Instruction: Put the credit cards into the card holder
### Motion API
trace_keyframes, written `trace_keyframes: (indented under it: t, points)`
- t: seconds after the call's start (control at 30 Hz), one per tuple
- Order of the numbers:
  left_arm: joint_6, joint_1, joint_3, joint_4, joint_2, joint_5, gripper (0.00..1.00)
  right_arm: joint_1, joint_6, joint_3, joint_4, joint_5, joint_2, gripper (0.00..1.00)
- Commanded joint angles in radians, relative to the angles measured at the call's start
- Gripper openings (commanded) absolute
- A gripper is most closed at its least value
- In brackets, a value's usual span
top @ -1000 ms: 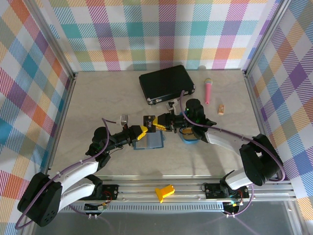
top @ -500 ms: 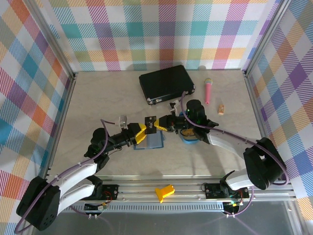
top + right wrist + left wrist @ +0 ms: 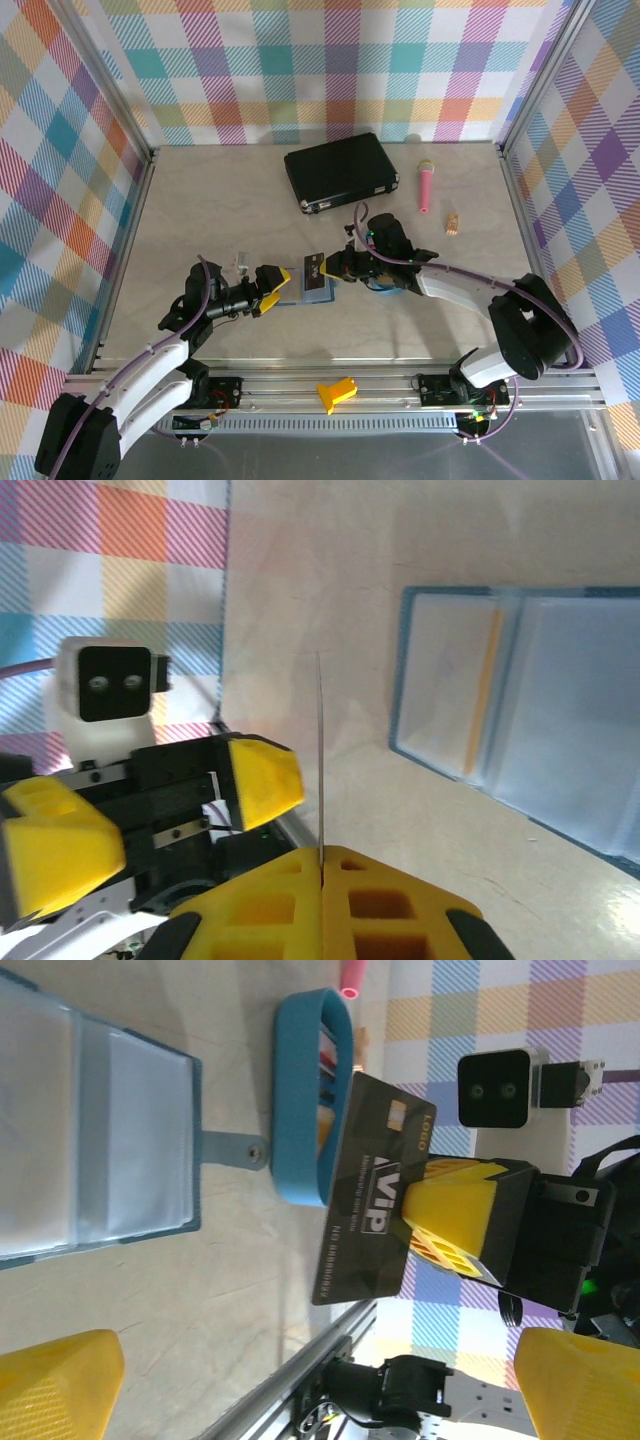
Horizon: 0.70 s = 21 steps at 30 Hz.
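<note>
The teal-blue card holder (image 3: 312,291) lies open on the table, its pale pockets up and its clasp tab (image 3: 235,1147) pointing toward the tray. An orange card (image 3: 483,690) sits in one pocket. My right gripper (image 3: 335,268) is shut on a black VIP credit card (image 3: 370,1190), which it holds upright just above the holder's far edge. The right wrist view shows that card edge-on (image 3: 320,750) between the shut fingers (image 3: 322,858). My left gripper (image 3: 275,290) stands open at the holder's left side, holding nothing. More credit cards (image 3: 325,1060) stand in the blue oval tray (image 3: 300,1090).
A large black case (image 3: 342,172) lies at the back centre. A pink microphone-shaped object (image 3: 426,187) and a small tan piece (image 3: 453,222) lie at the back right. A yellow part (image 3: 338,392) rests on the front rail. My right arm covers most of the oval tray (image 3: 385,287).
My left arm has drawn back to the left, away from the card. The right gripper has shifted a little right and nearer, carrying the black card over the holder.
</note>
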State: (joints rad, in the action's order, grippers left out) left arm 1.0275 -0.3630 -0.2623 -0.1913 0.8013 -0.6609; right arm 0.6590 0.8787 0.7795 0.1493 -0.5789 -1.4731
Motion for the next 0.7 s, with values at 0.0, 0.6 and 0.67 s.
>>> trace_keyframes:
  t: [0.0,0.6,0.67]
  points:
    - [-0.06,0.019,0.012,0.062,-0.005,0.021,1.0,0.009,-0.067,0.002,-0.025,0.036,-0.022,0.0]
    - [-0.105,0.06,0.021,0.004,0.243,-0.008,0.98,0.025,-0.104,0.007,-0.042,0.094,-0.097,0.0]
    - [-0.106,0.067,0.021,-0.012,0.264,-0.007,0.97,0.028,-0.106,0.017,-0.044,0.09,-0.115,0.0]
